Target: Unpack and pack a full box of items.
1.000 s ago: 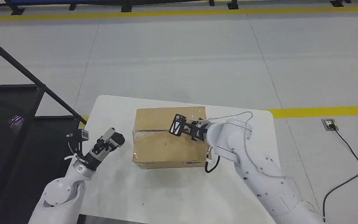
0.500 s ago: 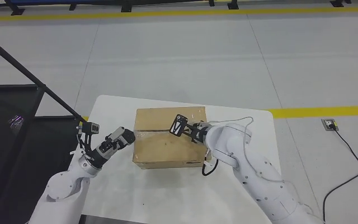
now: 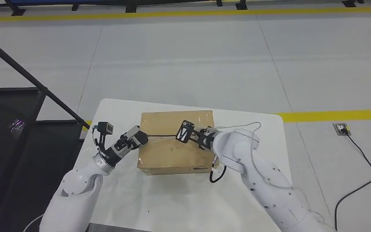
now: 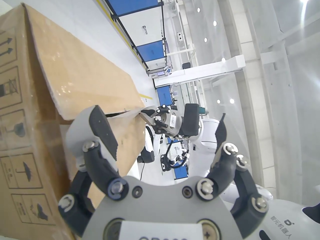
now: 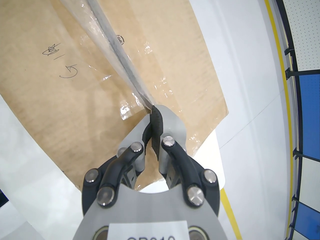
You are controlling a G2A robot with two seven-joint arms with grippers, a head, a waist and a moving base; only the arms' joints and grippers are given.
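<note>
On the white table (image 3: 174, 200) you have a closed brown cardboard box (image 3: 171, 153), with handling symbols printed on one end and glossy clear tape along its top seam. Over the box top, your right gripper (image 5: 152, 116) is pinched fully together on a tape strip (image 5: 110, 38), which runs straight from its tips along the seam. Your left gripper (image 4: 160, 121) sits at the box's left end, jaws spread wide and holding nothing, one finger (image 4: 100, 128) just beside the top corner.

You can see a brown box (image 3: 168, 152) with small black pictures on its side and black pen scribbles on top. Its tape (image 5: 111, 38) is clear and shiny. The table (image 3: 174, 197) is plain white.
</note>
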